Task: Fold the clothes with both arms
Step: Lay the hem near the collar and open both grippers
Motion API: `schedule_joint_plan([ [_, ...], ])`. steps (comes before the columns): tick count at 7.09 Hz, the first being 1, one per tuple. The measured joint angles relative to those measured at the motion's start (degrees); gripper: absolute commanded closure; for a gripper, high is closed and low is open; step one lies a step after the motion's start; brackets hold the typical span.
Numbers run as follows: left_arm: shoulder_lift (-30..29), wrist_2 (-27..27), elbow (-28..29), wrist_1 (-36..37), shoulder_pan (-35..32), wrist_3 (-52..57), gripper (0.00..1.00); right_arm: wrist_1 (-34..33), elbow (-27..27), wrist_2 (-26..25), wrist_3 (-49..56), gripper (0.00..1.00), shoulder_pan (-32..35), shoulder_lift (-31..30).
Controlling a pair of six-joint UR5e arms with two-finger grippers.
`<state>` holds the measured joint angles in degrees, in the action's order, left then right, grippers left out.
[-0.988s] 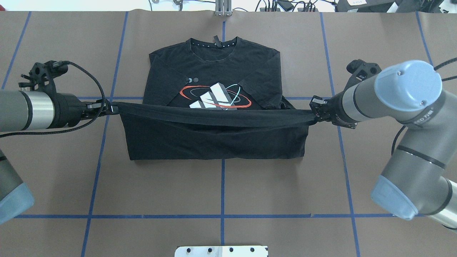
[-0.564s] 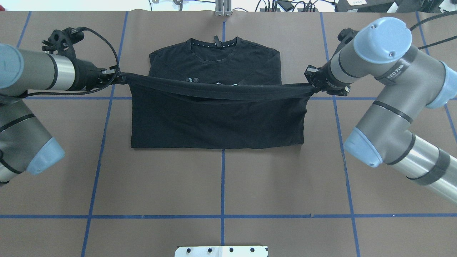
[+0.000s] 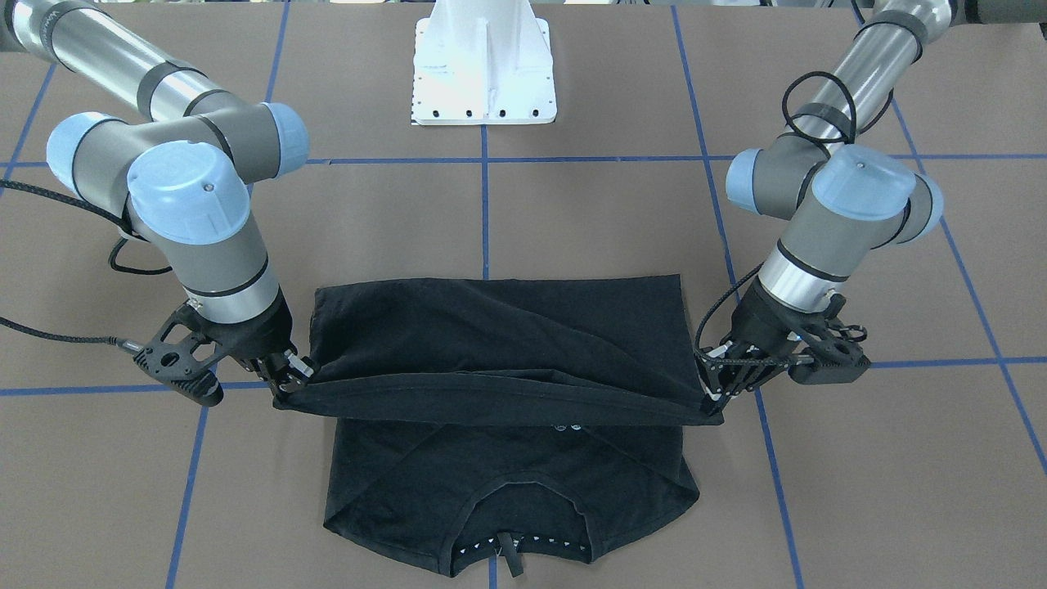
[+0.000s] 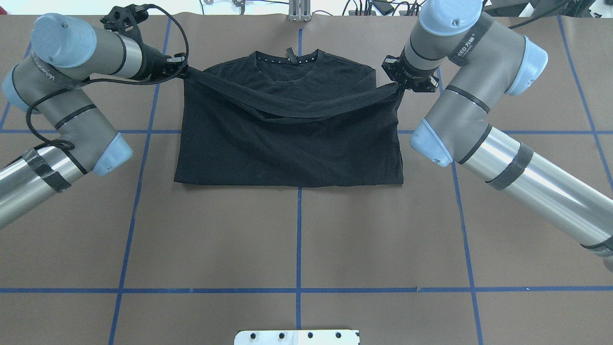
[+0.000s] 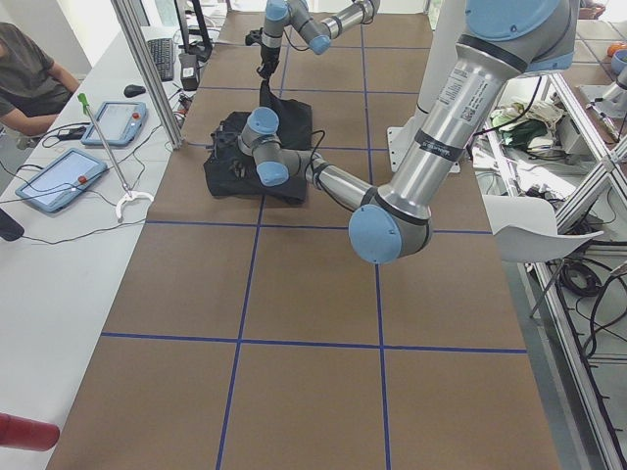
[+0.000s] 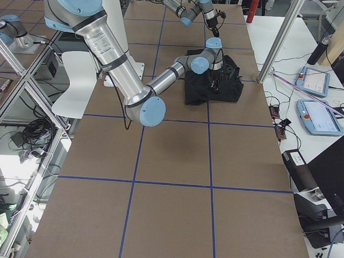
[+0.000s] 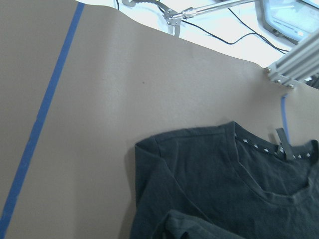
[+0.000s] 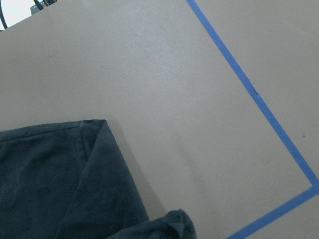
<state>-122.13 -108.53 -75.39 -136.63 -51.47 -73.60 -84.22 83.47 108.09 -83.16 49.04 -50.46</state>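
Note:
The black T-shirt [image 4: 287, 143] lies on the brown table, collar [image 4: 287, 60] at the far side. Its lower half is doubled over the chest and the logo is hidden. My left gripper [image 4: 181, 67] is shut on the left hem corner, near the left shoulder. My right gripper [image 4: 396, 84] is shut on the right hem corner, near the right shoulder. The hem [image 4: 297, 108] hangs slack between them, just above the shirt. In the front view the shirt [image 3: 499, 335] shows with the left gripper [image 3: 710, 398] and the right gripper [image 3: 288, 381]. The wrist views show the shirt's collar [image 7: 259, 147] and a shoulder corner [image 8: 60, 169].
Blue tape lines [image 4: 299, 239] grid the table. The white pedestal base [image 3: 483, 65] stands on the robot's side. Cables and a metal bracket [image 4: 299, 12] line the far edge. A seated operator [image 5: 24, 78] and tablets [image 5: 59, 176] are at the side table.
Both grippers have carried the hem away from the robot, from mid-chest to the shoulders. The folded half now covers the logo, and the hem sags more.

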Motion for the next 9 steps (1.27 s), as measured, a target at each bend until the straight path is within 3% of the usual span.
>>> schedule_joint_plan([
  [3,-1.7,2.1,7.7,-5.0,-0.3,0.5,1.0,7.5,-8.9,-0.3,0.3,0.99,0.4,2.4],
  [4,-1.9,2.3,8.4,-5.3,-0.4,0.8,0.99,8.1,-9.9,-0.4,0.2,0.65,0.4,2.9],
  [5,-2.0,2.3,8.9,-5.6,-0.4,1.1,0.88,8.3,-11.2,-0.4,-0.1,0.52,0.4,3.9],
  [6,-2.1,2.4,9.5,-6.2,-0.6,1.2,0.75,8.5,-13.7,-0.6,-0.2,0.46,0.4,5.7],
  [7,-2.1,2.4,9.9,-6.6,-1.1,1.3,0.71,8.5,-16.0,-1.0,-0.3,0.36,0.4,7.2],
  [8,-2.2,2.4,10.0,-6.9,-1.6,1.3,0.58,8.7,-17.0,-1.7,-0.6,0.36,0.5,8.0],
  [9,-2.4,2.4,10.2,-6.9,-2.2,1.3,0.53,10.4,-17.0,-2.1,-3.0,0.34,0.5,8.1],
])
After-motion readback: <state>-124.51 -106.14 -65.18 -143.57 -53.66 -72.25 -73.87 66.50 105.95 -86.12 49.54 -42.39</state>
